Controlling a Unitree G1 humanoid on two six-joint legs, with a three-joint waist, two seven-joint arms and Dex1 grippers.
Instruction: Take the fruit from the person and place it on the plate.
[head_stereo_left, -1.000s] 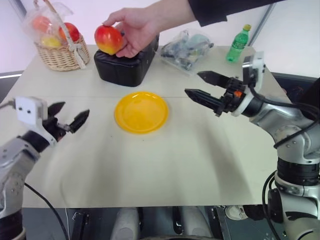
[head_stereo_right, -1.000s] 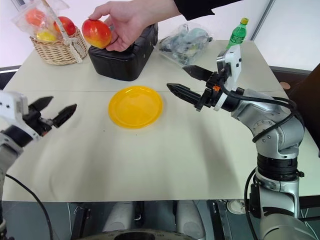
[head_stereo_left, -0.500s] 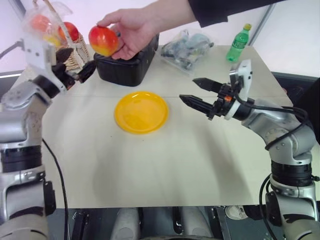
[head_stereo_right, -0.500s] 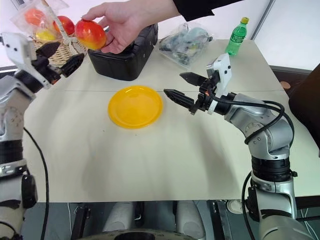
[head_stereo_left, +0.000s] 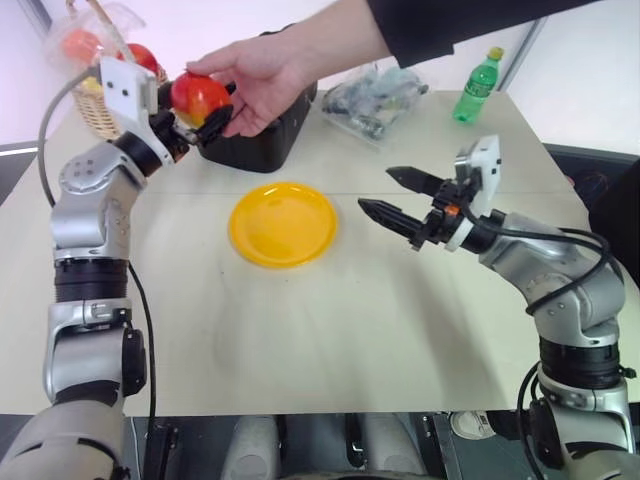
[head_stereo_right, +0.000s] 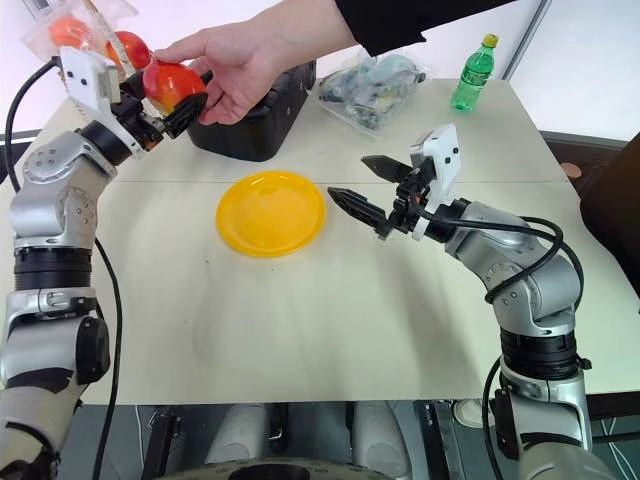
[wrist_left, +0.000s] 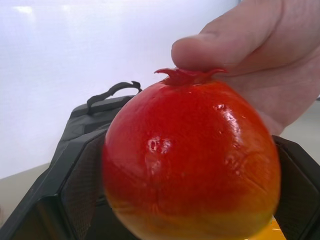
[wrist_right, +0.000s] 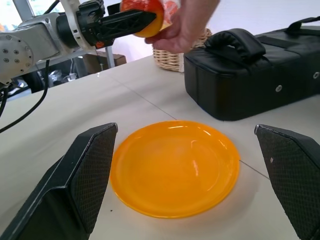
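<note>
The person's hand (head_stereo_left: 265, 65) reaches in from the far side, with a dark sleeve behind it. It holds the fruit (head_stereo_left: 197, 95), red above and yellow-orange below, in the air over the table's far left. My left gripper (head_stereo_left: 205, 105) is shut on the fruit, one black finger against each side, as the left wrist view shows close up (wrist_left: 190, 160). The person's thumb still rests on top of it. The yellow-orange plate (head_stereo_left: 283, 223) lies bare at mid-table. My right gripper (head_stereo_left: 376, 188) hovers open just right of the plate, pointing toward it.
A black case (head_stereo_left: 250, 140) sits just behind the plate, under the person's hand. A wicker basket (head_stereo_left: 88, 108) of wrapped fruits stands at the far left corner. A clear plastic bag (head_stereo_left: 375, 95) and a green bottle (head_stereo_left: 477, 88) are at the far right.
My left arm rose from low over the table's left side, up and forward to the fruit, and its fingers closed on it. The person shifted the fruit slightly left. My right gripper drifted down and left.
</note>
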